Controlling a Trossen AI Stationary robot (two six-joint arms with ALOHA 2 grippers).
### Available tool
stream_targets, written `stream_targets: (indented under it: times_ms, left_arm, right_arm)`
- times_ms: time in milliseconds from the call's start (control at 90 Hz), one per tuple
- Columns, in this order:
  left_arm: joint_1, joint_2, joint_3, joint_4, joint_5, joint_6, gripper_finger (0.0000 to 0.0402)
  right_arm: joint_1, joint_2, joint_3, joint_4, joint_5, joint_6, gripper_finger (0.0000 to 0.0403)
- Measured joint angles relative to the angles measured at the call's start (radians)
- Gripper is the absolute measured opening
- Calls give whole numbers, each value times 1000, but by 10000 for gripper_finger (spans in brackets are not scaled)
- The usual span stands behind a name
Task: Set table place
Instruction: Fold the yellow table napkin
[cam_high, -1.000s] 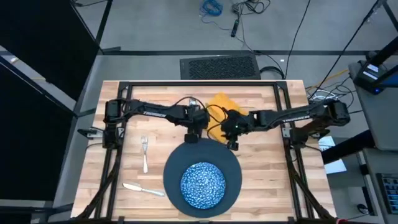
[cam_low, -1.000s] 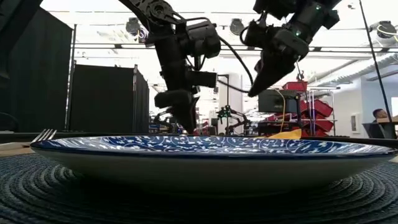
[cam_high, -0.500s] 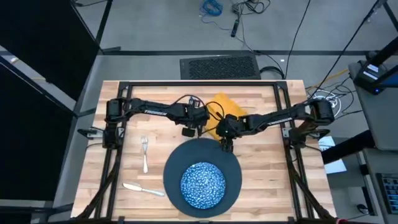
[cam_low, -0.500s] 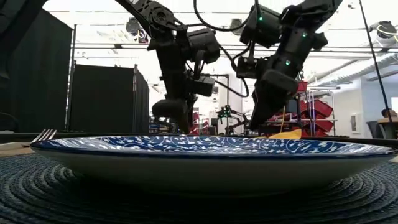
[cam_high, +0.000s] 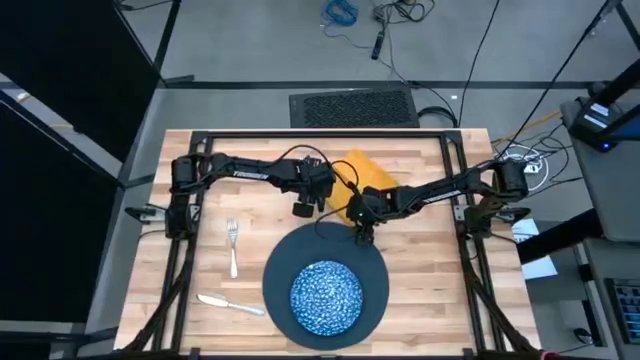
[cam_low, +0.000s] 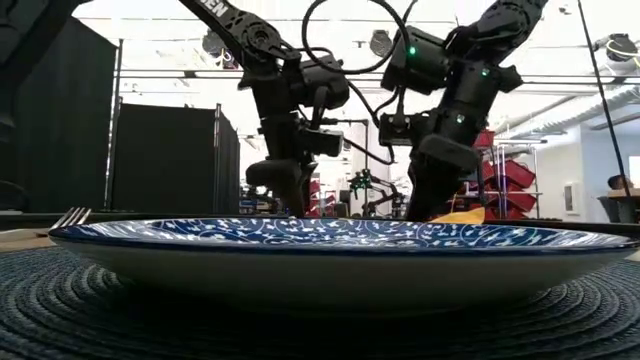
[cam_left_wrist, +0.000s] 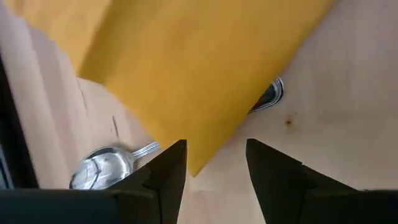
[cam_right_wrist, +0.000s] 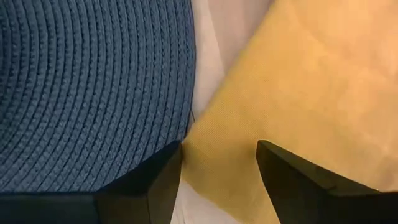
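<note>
While both grippers' jaws stand spread, the right gripper (cam_right_wrist: 217, 180) straddles the napkin (cam_right_wrist: 298, 81) edge beside the placemat (cam_right_wrist: 93, 87).

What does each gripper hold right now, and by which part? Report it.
Nothing is held. The left gripper and right gripper are both open, each poised over an edge of the yellow napkin.

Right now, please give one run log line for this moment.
left pincer: open, over napkin corner | right pincer: open, at napkin edge beside round mat | spoon: partly under napkin
</note>
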Motion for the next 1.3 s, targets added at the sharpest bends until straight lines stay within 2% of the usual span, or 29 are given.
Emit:
stream_targets:
  times_ms: [522, 711, 922, 1044, 1300]
  left_arm:
    - [50, 65, 2, 31, 37, 22, 153]
    - [34, 67, 2, 30, 17, 24, 134]
    - [22, 70, 0, 27, -16, -5, 57]
    - [18, 70, 0, 36, -23, -18, 8]
    - [-1, 24, -3, 49, -125, -57, 1]
  right_arm:
    - [2, -1, 0, -2, -4, 8, 195]
    - [2, -1, 0, -28, -3, 8, 127]
    - [2, -1, 0, -43, -3, 0, 15]
    - [2, -1, 0, -44, -1, 0, 9]
    - [2, -9, 0, -53, 4, -5, 2]
